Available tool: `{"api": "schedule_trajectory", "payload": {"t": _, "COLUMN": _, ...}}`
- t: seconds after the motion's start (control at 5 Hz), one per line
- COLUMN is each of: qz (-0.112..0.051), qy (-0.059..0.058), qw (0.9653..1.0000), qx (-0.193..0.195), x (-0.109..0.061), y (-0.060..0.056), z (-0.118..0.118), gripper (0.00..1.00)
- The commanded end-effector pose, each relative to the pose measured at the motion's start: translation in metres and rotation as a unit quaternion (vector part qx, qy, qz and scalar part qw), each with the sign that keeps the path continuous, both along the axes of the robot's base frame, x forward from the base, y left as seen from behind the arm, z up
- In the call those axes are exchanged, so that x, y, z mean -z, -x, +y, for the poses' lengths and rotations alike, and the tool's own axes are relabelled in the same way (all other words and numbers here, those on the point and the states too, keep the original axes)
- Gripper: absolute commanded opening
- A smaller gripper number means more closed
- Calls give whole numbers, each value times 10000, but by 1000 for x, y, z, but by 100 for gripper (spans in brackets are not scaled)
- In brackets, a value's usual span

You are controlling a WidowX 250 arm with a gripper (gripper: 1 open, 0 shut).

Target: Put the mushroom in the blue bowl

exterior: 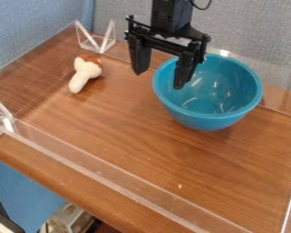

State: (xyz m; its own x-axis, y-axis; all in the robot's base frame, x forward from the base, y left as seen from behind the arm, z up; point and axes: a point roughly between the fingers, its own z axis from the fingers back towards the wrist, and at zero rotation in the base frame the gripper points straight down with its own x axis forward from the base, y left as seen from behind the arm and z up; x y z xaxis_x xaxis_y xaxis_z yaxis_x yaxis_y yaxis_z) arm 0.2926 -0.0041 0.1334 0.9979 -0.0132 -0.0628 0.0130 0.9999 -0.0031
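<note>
The mushroom (85, 73), cream stem with a brownish-orange cap at its far end, lies on its side on the wooden table at the back left. The blue bowl (210, 93), glossy teal and deep, stands at the back right with nothing visible inside. My gripper (162, 69) hangs pointing down between them, over the bowl's left rim, its black fingers (139, 60) spread wide and open with nothing held. The mushroom is a short way left of the gripper, apart from it.
A clear plastic wall (39, 55) rings the wooden table (135, 146), with a transparent bracket (92, 38) at the back left corner and another at the left front. A grey backdrop stands behind.
</note>
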Motion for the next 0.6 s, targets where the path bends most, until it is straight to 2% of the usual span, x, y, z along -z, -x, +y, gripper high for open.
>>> {"api": "schedule_trajectory", "payload": {"t": 0.0, "qz": -33, "qy": -22, "qw": 9996, "qx": -268, "x": -1, "y": -6, "z": 25, "gripper": 100}}
{"api": "schedule_trajectory", "payload": {"t": 0.2, "qz": -55, "qy": -64, "qw": 9983, "qx": -576, "x": 1, "y": -13, "z": 56, "gripper": 100}}
{"api": "schedule_trajectory", "payload": {"t": 0.4, "qz": -86, "qy": -104, "qw": 9947, "qx": -1018, "x": 2, "y": -21, "z": 100, "gripper": 100}}
